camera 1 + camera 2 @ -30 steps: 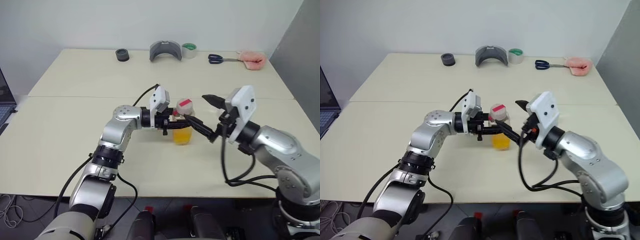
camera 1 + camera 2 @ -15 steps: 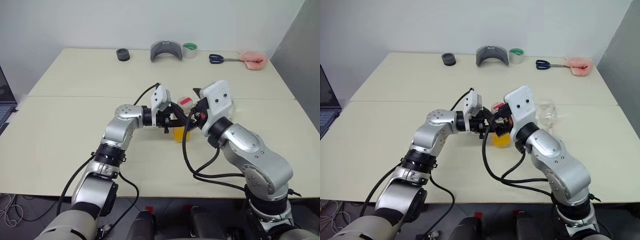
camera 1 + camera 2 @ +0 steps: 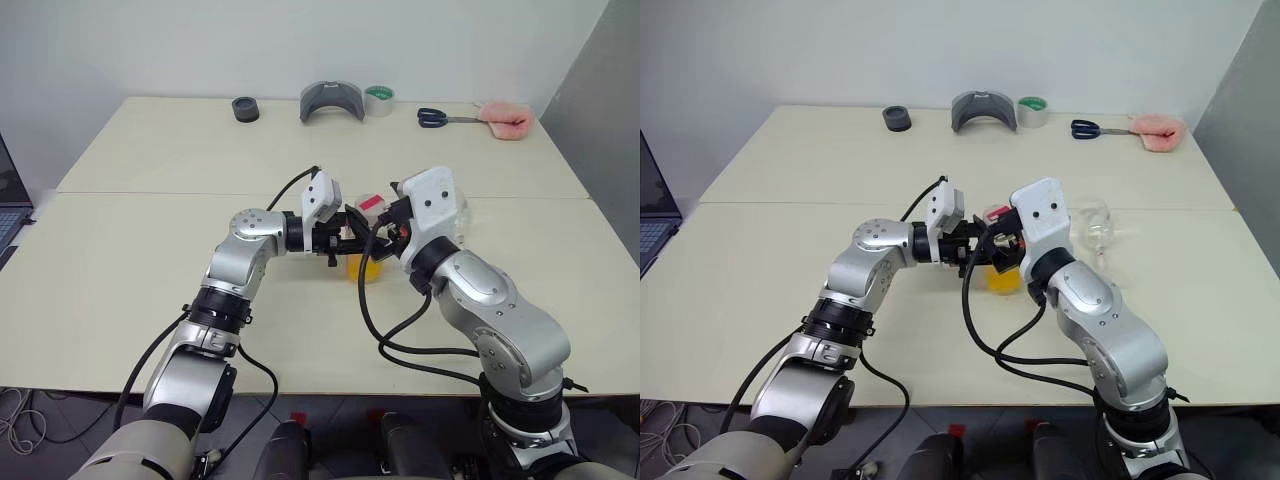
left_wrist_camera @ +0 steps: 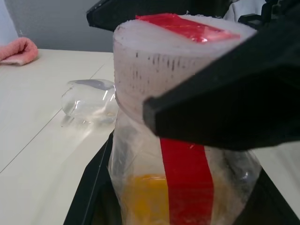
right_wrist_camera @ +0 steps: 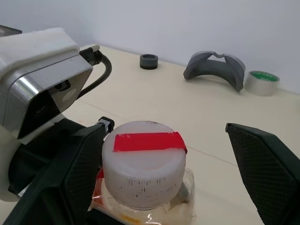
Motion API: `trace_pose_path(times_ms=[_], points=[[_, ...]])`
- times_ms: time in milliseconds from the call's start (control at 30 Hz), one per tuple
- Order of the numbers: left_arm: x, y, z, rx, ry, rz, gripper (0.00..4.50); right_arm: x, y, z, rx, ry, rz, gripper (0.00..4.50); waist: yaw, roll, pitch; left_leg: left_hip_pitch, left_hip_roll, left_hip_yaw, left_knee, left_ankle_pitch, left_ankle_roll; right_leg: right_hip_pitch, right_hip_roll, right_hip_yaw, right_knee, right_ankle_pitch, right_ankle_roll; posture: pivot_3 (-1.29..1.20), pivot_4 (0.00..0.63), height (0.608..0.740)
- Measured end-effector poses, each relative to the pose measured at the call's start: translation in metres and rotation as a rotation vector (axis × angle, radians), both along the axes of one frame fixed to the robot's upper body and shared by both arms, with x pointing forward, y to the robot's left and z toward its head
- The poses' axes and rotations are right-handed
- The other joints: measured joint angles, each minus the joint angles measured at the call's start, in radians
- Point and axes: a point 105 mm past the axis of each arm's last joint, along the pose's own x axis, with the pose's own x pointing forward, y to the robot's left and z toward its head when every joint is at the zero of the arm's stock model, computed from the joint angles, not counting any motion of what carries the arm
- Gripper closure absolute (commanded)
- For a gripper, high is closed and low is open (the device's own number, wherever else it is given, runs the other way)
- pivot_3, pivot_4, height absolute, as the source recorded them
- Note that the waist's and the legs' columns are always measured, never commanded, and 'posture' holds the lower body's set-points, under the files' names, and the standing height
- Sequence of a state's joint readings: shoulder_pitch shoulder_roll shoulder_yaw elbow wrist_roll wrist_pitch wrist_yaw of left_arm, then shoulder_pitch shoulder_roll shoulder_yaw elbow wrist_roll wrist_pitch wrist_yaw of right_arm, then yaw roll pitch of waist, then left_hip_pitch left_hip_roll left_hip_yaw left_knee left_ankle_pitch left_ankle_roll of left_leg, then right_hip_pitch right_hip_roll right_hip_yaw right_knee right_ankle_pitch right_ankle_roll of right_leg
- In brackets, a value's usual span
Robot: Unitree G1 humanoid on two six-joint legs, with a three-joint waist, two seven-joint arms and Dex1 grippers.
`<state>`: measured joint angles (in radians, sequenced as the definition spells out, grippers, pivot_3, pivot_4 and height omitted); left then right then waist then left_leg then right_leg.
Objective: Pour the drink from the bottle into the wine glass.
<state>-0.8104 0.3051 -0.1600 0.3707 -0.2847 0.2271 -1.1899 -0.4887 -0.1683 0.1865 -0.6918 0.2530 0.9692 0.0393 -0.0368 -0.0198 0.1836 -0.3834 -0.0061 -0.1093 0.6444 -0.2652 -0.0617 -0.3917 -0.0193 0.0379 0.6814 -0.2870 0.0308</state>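
Above the table (image 3: 150, 230), left pincer (image 3: 352, 238) clamps bottle (image 5: 145, 183) of drink (image 4: 143, 197); right pincer (image 5: 164, 164) apart

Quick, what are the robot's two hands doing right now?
Left gripper: shut on the bottle.
Right gripper: open, one finger on each side of the cap, holding nothing.

My right gripper (image 5: 154, 154) swings in from out over the table's right half to the bottle (image 3: 366, 240), its open fingers (image 5: 262, 164) now straddling the cap (image 5: 144, 161).
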Motion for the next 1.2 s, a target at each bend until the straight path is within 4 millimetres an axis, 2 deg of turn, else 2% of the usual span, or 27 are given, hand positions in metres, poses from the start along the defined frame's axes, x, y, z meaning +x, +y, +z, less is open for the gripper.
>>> trace_pose_path(times_ms=[167,200,400,467,633,733,900,1000,1133,1167,1200], points=[[0.0,-0.001,0.0,0.0,0.0,0.0,2.7,-0.003,0.008,-0.001,0.002,0.006,0.039,2.46,-0.001,0.0,0.0,0.0,0.0,0.0,0.0,0.0,0.0,0.0,0.0,0.0,0.0,0.0,0.0,0.0,0.15,0.74],[0.0,-0.001,0.0,0.0,-0.001,0.001,2.7,-0.003,0.008,-0.002,0.002,0.006,0.042,2.62,-0.002,0.0,0.0,0.0,0.0,0.0,0.0,0.0,0.0,0.0,0.0,0.0,0.0,0.0,0.0,0.0,0.15,0.74],[0.0,-0.001,0.0,0.001,0.0,0.0,2.7,-0.003,0.008,-0.002,-0.002,-0.006,0.064,2.62,-0.002,0.0,0.0,0.0,0.0,0.0,0.0,0.0,0.0,0.0,0.0,0.0,0.0,0.0,0.0,0.0,0.15,0.74],[0.001,0.001,0.0,0.006,0.0,0.003,2.7,-0.001,0.007,-0.004,-0.033,-0.028,0.126,2.62,-0.003,0.0,0.0,0.0,0.0,0.0,0.0,0.0,0.0,0.0,0.0,0.0,0.0,0.0,0.0,0.0,0.15,0.74],[0.003,0.004,-0.005,0.024,0.013,0.018,2.71,0.016,0.0,-0.009,-0.132,-0.078,0.445,2.62,-0.008,0.0,0.0,0.001,0.0,0.001,0.0,0.0,0.0,0.001,0.001,-0.001,-0.001,0.0,0.0,0.0,0.15,0.74],[0.001,0.001,-0.004,0.044,0.004,-0.009,2.71,0.023,-0.011,-0.004,-0.23,-0.05,0.671,2.62,-0.013,0.0,0.001,0.001,0.0,0.001,0.0,0.0,0.0,0.001,0.0,0.0,-0.001,0.0,0.001,0.0,0.15,0.74],[-0.003,-0.004,-0.003,0.067,-0.015,-0.055,2.71,0.024,-0.019,-0.001,-0.284,-0.001,0.815,2.61,-0.014,0.0,0.001,0.001,0.0,0.0,0.0,0.0,0.0,0.001,0.0,-0.001,-0.001,0.0,0.0,0.0,0.15,0.74],[-0.004,-0.003,-0.004,0.074,-0.015,-0.056,2.71,0.026,-0.022,-0.002,-0.282,0.008,0.805,1.59,-0.013,0.0,0.001,0.0,0.0,0.001,0.0,0.0,0.0,0.001,0.0,0.0,-0.001,0.0,0.0,0.0,0.15,0.74],[0.001,0.009,0.001,0.075,-0.028,-0.019,2.72,0.033,-0.034,-0.002,-0.252,0.022,0.73,0.22,-0.012,0.0,0.001,0.001,0.0,0.0,0.001,0.0,0.0,0.001,0.0,0.0,0.0,0.0,0.0,0.0,0.15,0.74],[0.001,0.009,0.002,0.071,-0.03,-0.018,2.72,0.033,-0.036,-0.001,-0.243,0.023,0.709,0.0,-0.012,0.0,0.001,0.0,0.0,0.0,0.001,0.0,0.0,0.001,0.0,0.0,0.0,0.0,0.0,0.0,0.15,0.74],[0.0,0.008,0.003,0.069,-0.033,-0.022,2.72,0.032,-0.039,0.0,-0.231,0.024,0.687,0.0,-0.011,0.0,0.001,0.0,0.0,0.0,0.001,0.0,0.0,0.001,-0.001,0.0,0.0,0.0,0.0,0.0,0.15,0.74]])
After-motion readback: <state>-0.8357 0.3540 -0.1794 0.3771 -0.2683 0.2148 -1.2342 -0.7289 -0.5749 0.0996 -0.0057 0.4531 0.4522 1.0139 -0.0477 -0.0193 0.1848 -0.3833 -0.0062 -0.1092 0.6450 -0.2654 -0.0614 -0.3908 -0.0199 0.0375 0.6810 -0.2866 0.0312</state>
